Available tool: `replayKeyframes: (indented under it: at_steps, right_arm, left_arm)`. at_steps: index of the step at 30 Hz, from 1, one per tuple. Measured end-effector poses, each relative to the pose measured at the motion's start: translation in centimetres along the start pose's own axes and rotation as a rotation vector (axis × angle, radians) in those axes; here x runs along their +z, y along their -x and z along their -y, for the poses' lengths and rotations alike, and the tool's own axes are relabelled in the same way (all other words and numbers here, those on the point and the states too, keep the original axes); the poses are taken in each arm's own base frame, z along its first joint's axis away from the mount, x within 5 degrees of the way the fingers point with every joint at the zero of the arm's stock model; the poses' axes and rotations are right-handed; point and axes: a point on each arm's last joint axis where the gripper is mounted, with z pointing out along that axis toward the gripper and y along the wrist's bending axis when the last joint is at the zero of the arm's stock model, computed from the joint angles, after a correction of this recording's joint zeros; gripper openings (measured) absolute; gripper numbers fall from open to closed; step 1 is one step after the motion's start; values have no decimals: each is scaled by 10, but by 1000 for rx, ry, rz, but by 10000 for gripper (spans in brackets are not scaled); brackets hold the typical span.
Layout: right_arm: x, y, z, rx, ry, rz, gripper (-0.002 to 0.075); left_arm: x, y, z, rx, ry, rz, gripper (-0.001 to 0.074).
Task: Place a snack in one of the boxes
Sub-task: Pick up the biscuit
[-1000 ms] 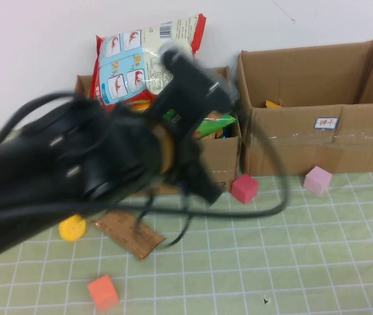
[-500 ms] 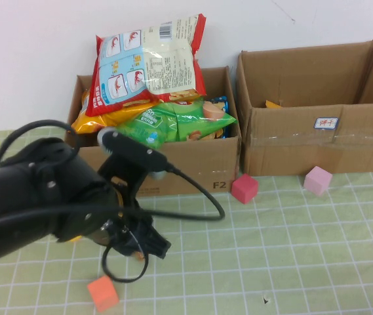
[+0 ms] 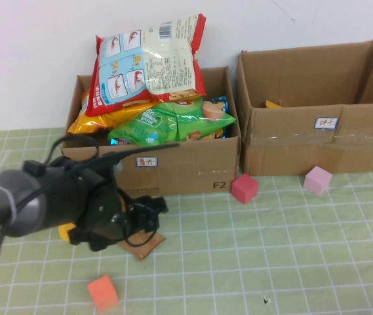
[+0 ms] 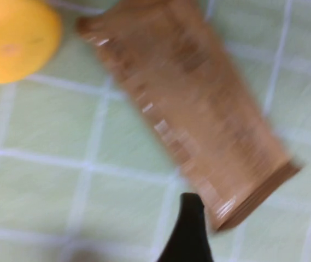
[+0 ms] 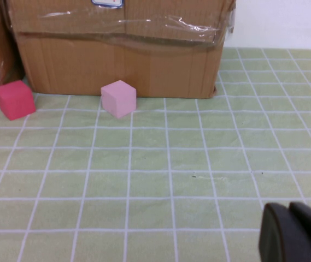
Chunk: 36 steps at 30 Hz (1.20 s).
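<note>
**Left gripper low over brown snack pack, pre-grasp**

Brown snack (image 3: 142,240) flat on gridded mat (image 3: 291,249), just in front of left box (image 3: 193,167), mostly hidden under left arm in high view. Seen whole in left wrist view (image 4: 193,125): long flat wrapper, lying diagonal, yellow disc (image 4: 16,38) near one end. Left gripper (image 3: 148,211) low above pack; only one dark fingertip (image 4: 191,229) visible, by pack's long edge; jaw open, nothing seen held. Right gripper (image 5: 297,232) parked well off to right, over bare mat, fingers together, empty.

Risks, as judged: thin pack flush w/ mat, so pads may skid over top or push it sideways vs. grip it; off-centre pinch near an end would let it droop and swing. Left box already heaped w/ bags (image 3: 150,62) above rim, so a drop there may slide off; right box (image 3: 317,125) looks roomier.

Room: open mat fwd and right of pack; orange cube (image 3: 102,292) near on robot's side, red cube (image 3: 244,188) and pink cube (image 3: 317,180) at box fronts, clear of a lift path.
</note>
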Motion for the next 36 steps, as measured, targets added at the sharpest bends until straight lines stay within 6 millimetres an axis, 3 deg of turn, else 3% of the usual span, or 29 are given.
replayKeyframes:
  at_steps: [5,9,19,36]
  right_arm:
    - [0,0,0,0,0,0,-2]
    - [0,0,0,0,0,0,-2]
    - [0,0,0,0,0,0,-2]
    - [0,0,0,0,0,0,-2]
  left_arm:
    - [31,0,6,-173,-50,18,524]
    - [47,2,7,-174,-17,11,524]
    - [47,5,2,-110,93,0,524]
    - [63,-1,0,-139,107,-33,524]
